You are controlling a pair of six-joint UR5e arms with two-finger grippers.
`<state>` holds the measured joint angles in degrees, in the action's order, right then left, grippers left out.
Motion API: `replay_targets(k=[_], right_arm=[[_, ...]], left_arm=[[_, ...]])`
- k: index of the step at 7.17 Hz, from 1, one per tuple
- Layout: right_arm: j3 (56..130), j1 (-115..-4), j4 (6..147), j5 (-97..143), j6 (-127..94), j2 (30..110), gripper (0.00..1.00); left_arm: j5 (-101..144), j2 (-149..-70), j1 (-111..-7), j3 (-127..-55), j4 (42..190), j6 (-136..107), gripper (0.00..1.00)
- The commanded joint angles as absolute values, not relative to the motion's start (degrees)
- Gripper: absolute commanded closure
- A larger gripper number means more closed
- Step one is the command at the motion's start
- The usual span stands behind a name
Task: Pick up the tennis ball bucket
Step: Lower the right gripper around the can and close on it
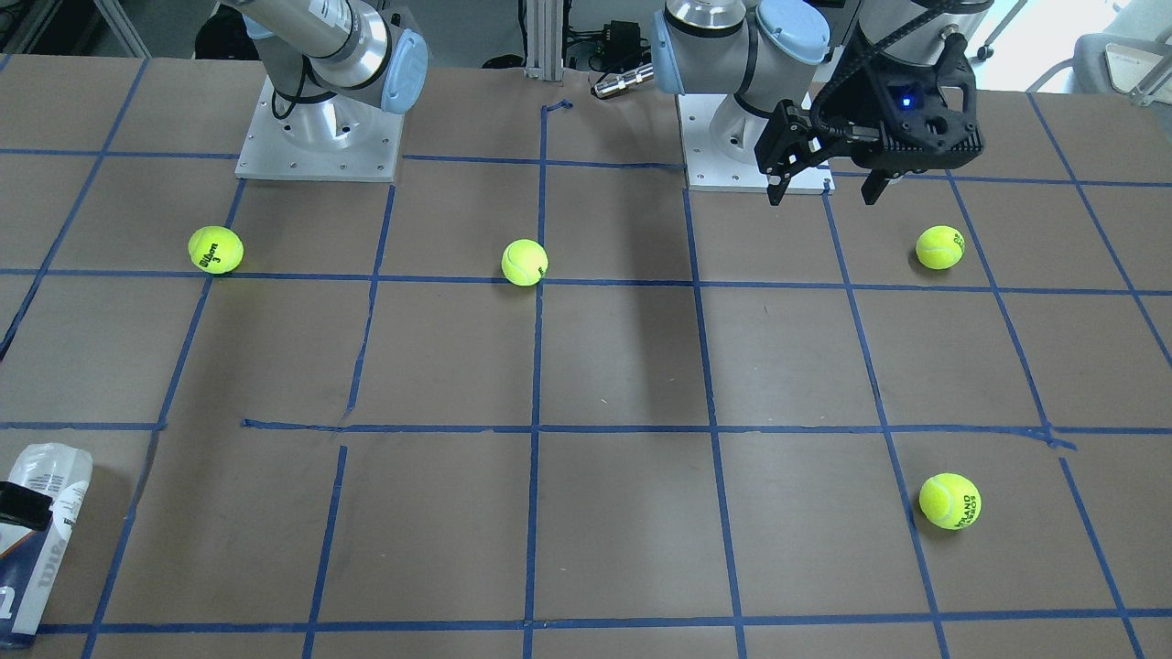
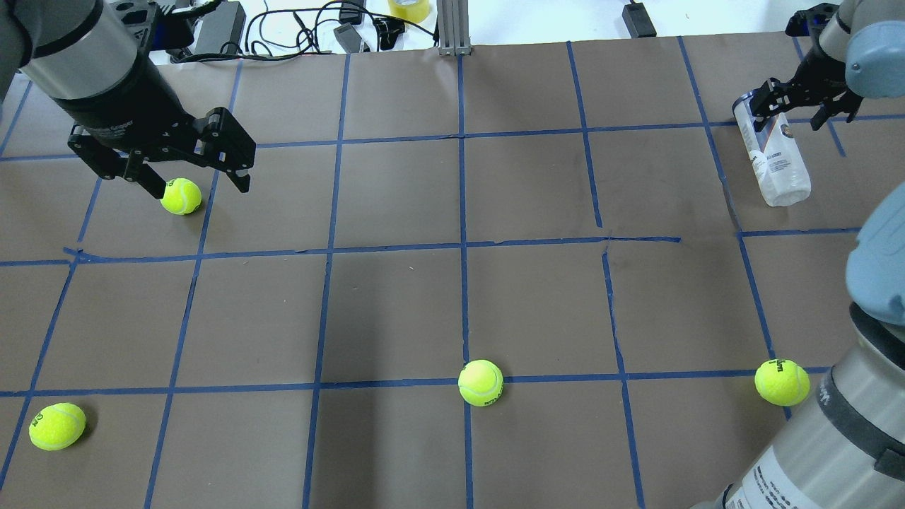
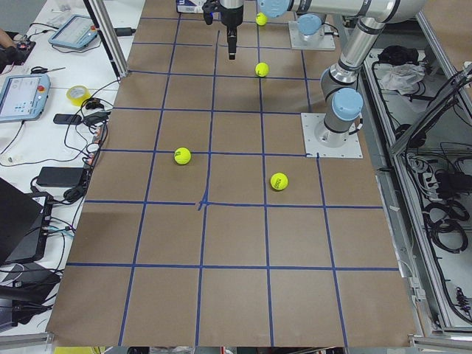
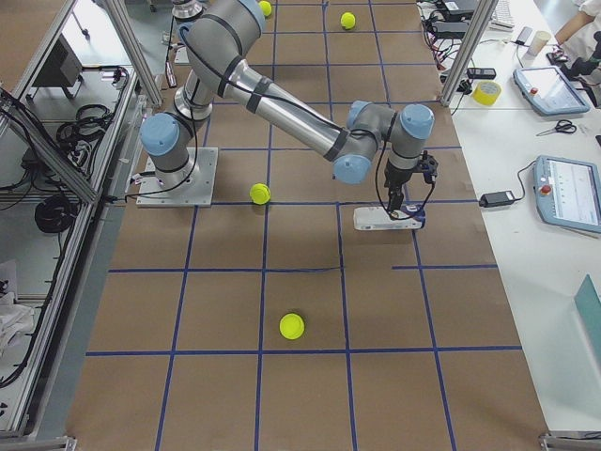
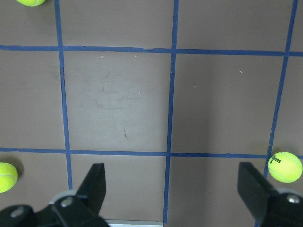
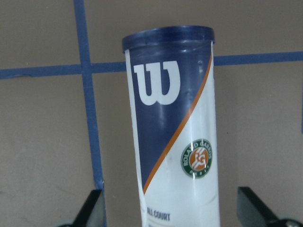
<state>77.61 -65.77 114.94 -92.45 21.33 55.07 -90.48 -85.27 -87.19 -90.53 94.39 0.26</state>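
The tennis ball bucket lies on its side at the table's far right. It also shows in the front view and the right side view. In the right wrist view the bucket shows its navy end with a white "W" and a round emblem. My right gripper is open and hangs over the bucket's middle. Its fingers stand to either side of the bucket with gaps. My left gripper is open and empty, high above the far left of the table, and it also shows in the left wrist view.
Several yellow-green tennis balls lie loose: one below my left gripper, one front left, one front centre, one front right beside my right arm's base. Cables and boxes lie past the far edge.
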Motion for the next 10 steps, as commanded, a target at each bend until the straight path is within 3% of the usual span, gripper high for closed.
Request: replay_targets(k=[1,7,9,10], right_arm=[[76.6,-64.5,117.6,-92.3,23.6,51.3,0.0],[76.6,-64.4,117.6,-90.5,25.4,48.4,0.0],[76.6,-64.3,117.4,-90.4,25.6,48.6,0.26],[76.6,-64.3,117.4,-90.4,25.6,48.7,0.34]], left_arm=[[-90.5,-85.3,-87.2,-90.5,94.4,0.3,0.0],[-90.6,-85.3,-87.2,-90.5,94.5,0.3,0.0],[-90.6,-85.3,-87.2,-90.5,94.5,0.3,0.0],[-90.6,-85.3,-87.2,-90.5,94.5,0.3,0.0]])
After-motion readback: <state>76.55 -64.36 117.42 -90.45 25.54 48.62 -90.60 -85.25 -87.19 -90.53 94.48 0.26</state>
